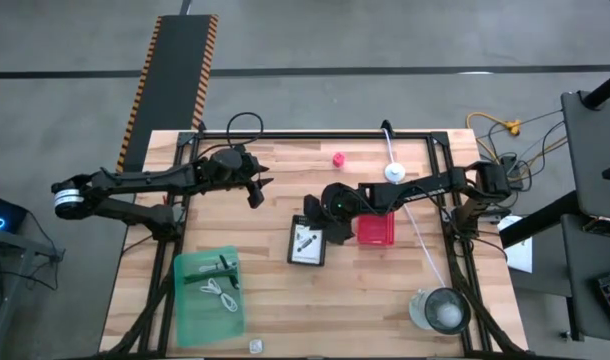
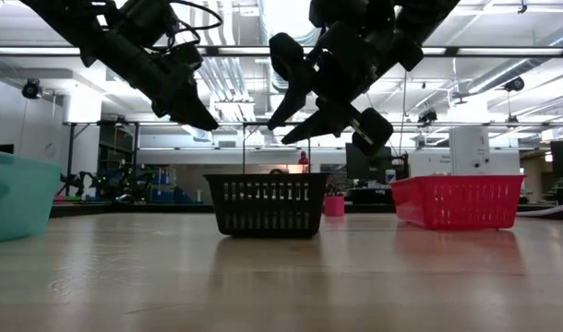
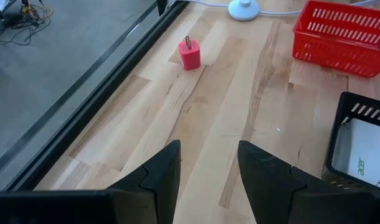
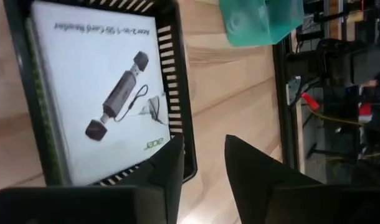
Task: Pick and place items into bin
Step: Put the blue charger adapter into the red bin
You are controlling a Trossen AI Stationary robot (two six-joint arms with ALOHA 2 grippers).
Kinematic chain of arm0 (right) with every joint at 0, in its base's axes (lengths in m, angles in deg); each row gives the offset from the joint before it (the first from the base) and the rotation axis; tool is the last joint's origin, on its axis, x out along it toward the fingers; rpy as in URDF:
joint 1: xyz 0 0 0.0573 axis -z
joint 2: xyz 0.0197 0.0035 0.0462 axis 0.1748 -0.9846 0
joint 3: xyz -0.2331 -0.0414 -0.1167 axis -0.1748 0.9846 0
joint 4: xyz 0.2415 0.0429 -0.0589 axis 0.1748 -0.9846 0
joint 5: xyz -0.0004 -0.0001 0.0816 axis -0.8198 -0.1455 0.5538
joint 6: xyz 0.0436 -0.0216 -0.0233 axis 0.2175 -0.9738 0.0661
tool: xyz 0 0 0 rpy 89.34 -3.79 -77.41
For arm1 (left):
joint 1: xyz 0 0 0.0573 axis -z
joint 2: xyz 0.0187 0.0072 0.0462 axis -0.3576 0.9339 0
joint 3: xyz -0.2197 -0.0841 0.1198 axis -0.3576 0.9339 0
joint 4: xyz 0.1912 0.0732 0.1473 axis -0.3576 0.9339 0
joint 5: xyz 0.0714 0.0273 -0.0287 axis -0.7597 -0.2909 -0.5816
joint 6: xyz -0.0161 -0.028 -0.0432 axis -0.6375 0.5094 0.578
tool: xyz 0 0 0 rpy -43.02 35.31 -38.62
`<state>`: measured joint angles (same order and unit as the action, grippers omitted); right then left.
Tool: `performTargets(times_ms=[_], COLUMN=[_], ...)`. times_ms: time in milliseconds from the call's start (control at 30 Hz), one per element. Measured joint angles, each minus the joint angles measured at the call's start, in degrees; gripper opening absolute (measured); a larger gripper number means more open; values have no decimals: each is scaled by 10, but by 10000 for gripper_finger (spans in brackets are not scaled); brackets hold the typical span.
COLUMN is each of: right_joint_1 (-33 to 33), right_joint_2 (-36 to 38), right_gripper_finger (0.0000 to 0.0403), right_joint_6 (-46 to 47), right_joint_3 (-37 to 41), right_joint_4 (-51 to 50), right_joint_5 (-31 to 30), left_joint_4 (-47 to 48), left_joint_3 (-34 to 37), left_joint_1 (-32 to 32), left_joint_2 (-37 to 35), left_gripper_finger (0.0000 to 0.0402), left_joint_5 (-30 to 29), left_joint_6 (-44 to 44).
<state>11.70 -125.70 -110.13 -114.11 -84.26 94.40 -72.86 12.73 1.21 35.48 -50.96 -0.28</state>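
Two claws, both empty: my right claw [image 1: 325, 222], fingers apart, hangs above the black basket [image 1: 307, 243] mid-bench, where the card [image 4: 103, 93] lies; my left claw [image 1: 257, 185], parted, waits toward the far edge.

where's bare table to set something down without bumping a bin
Bare wood runs between the green bin and the round clear container. Crowded at mid-table: black basket, red basket and right claw sit close together.

Black slatted basket [image 1: 307, 243], white printed card [image 4: 96, 93] inside; red basket [image 1: 376, 230]; green bin [image 1: 209, 290]; red plug [image 3: 190, 55].
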Motion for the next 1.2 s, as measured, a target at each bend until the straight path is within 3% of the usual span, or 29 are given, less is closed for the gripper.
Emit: performTargets(times_ms=[233,633,1033,1200], right_joint_1=[-1,-1,-2,-2], right_joint_2=[1,1,2,2], right_gripper_finger=[79,60,58,58], right_joint_6=[259,495,585,604], right_joint_3=[-25,-29,-23,-14], right_joint_4=[6,4,2,4], right_joint_5=[0,0,0,-1], left_joint_4=[0,0,0,0], left_joint_3=[0,0,0,0], left_joint_1=[0,0,0,0], left_joint_2=[0,0,0,0], left_gripper_finger=[144,144,144,144], left_joint_5=[0,0,4,53], left_joint_6=[0,0,1,2])
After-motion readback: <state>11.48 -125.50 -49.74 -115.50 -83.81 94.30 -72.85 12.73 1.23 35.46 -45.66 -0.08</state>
